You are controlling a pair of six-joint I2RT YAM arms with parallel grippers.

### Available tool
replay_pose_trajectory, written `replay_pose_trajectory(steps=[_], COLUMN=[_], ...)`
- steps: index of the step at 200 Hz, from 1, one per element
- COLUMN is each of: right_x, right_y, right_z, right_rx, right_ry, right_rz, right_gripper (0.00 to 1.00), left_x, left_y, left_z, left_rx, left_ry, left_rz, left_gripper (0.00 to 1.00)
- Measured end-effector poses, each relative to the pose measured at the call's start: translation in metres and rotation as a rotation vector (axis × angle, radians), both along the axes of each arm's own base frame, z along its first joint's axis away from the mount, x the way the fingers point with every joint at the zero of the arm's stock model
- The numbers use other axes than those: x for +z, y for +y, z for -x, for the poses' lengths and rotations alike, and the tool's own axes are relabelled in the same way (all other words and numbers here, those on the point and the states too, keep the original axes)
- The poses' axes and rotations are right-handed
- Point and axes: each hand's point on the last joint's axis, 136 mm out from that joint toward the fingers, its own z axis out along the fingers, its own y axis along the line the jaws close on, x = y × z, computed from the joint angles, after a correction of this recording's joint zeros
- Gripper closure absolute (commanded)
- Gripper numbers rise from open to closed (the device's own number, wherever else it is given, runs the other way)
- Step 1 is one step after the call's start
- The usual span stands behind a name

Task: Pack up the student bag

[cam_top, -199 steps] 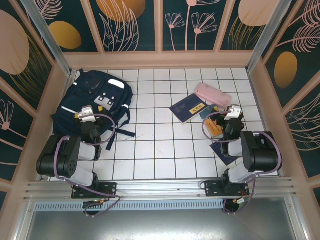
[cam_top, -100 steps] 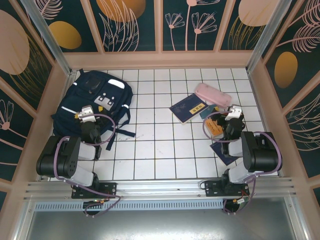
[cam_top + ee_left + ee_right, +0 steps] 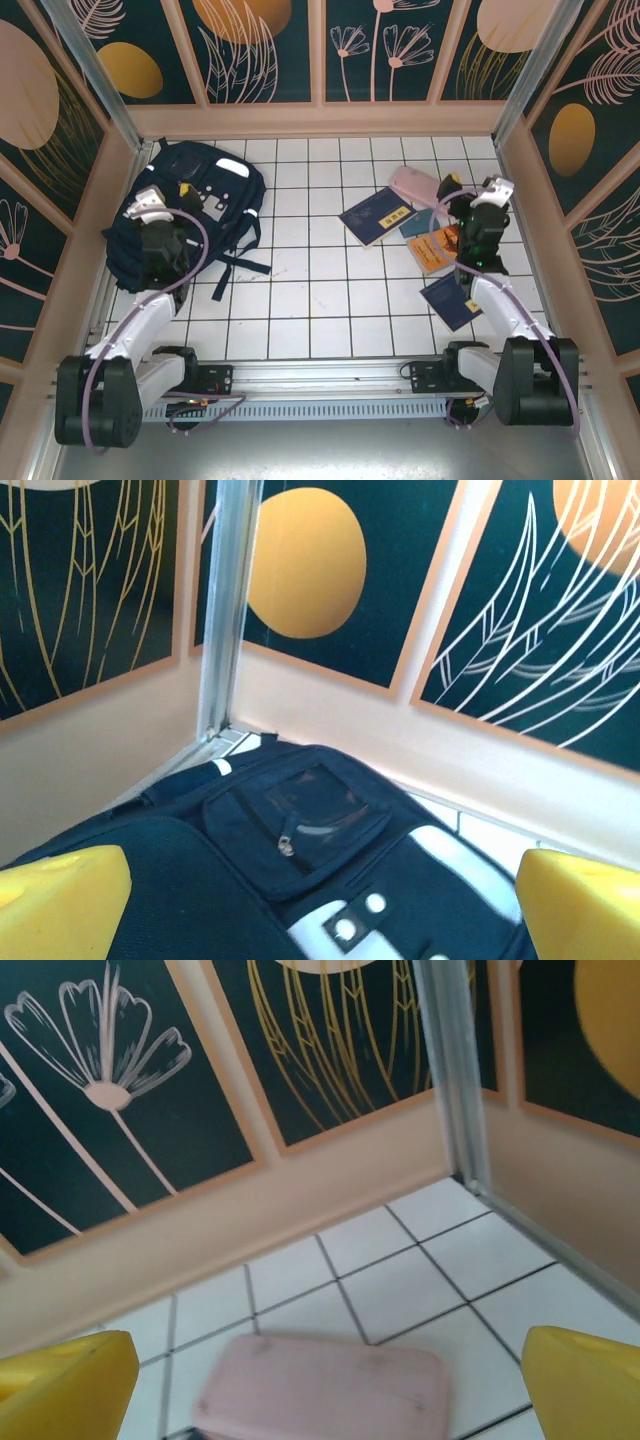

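The student bag (image 3: 205,195), a dark navy backpack with grey-white patches, lies flat at the far left of the tiled table. My left gripper (image 3: 160,205) hovers over its left half. In the left wrist view its yellow fingertips (image 3: 60,900) stand wide apart, the left gripper (image 3: 320,920) open above the student bag's (image 3: 300,825) zipped pocket with nothing held. My right gripper (image 3: 472,195) is open at the far right, just beyond a pink pencil case (image 3: 412,184). In the right wrist view the right gripper (image 3: 325,1385) is empty and frames the pencil case (image 3: 325,1398) below it.
A dark blue book (image 3: 377,215), a teal book (image 3: 418,222), an orange book (image 3: 440,248) and a dark blue notebook (image 3: 450,300) lie on the white tiles (image 3: 320,290) right of centre. Patterned walls (image 3: 320,50) close in the table on three sides.
Both arms have unfolded and reached away from their bases. The left gripper moved up and left over the bag. The right gripper moved up and right, past the books to the pencil case.
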Motion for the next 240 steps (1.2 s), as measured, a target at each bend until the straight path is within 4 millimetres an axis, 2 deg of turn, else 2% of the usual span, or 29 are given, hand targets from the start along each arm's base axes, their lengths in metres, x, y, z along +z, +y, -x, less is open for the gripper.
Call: replay_pose_trajectory(steps=[15, 31, 46, 77, 98, 124, 158, 185, 216, 229, 240], right_x=[0.009, 0.000, -0.024, -0.082, -0.106, -0.125, -0.137, -0.145, -0.157, -0.162, -0.163], right_y=[0.013, 0.031, 0.052, 0.112, 0.151, 0.190, 0.229, 0.247, 0.251, 0.251, 0.252], right_z=[-0.006, -0.009, -0.011, -0.002, 0.008, 0.016, 0.024, 0.026, 0.021, 0.019, 0.017], right_rx=[0.064, 0.143, 0.210, 0.358, 0.457, 0.549, 0.638, 0.668, 0.653, 0.643, 0.636], right_ry=[0.033, 0.104, 0.213, 0.442, 0.539, 0.623, 0.686, 0.720, 0.755, 0.771, 0.776], right_rz=[-0.078, -0.158, -0.219, -0.284, -0.308, -0.328, -0.329, -0.334, -0.344, -0.348, -0.349], right_gripper=[0.01, 0.01, 0.01, 0.01, 0.01, 0.01, 0.01, 0.01, 0.01, 0.01, 0.01], left_x=[0.013, 0.011, -0.013, -0.088, -0.127, -0.148, -0.156, -0.174, -0.190, -0.190, -0.193], left_y=[-0.004, -0.005, -0.003, 0.000, 0.006, 0.005, -0.005, -0.014, -0.027, -0.048, -0.074], left_z=[-0.006, -0.008, -0.006, -0.002, 0.002, -0.005, -0.032, -0.042, -0.044, -0.050, -0.055], left_rx=[-0.019, -0.017, 0.005, 0.053, 0.083, 0.076, 0.025, -0.014, -0.038, -0.085, -0.147], left_ry=[0.028, 0.073, 0.159, 0.414, 0.548, 0.637, 0.683, 0.742, 0.788, 0.796, 0.810], left_rz=[0.060, 0.114, 0.149, 0.207, 0.256, 0.297, 0.324, 0.347, 0.335, 0.316, 0.300], left_gripper=[0.01, 0.01, 0.01, 0.01, 0.01, 0.01, 0.01, 0.02, 0.01, 0.01, 0.01])
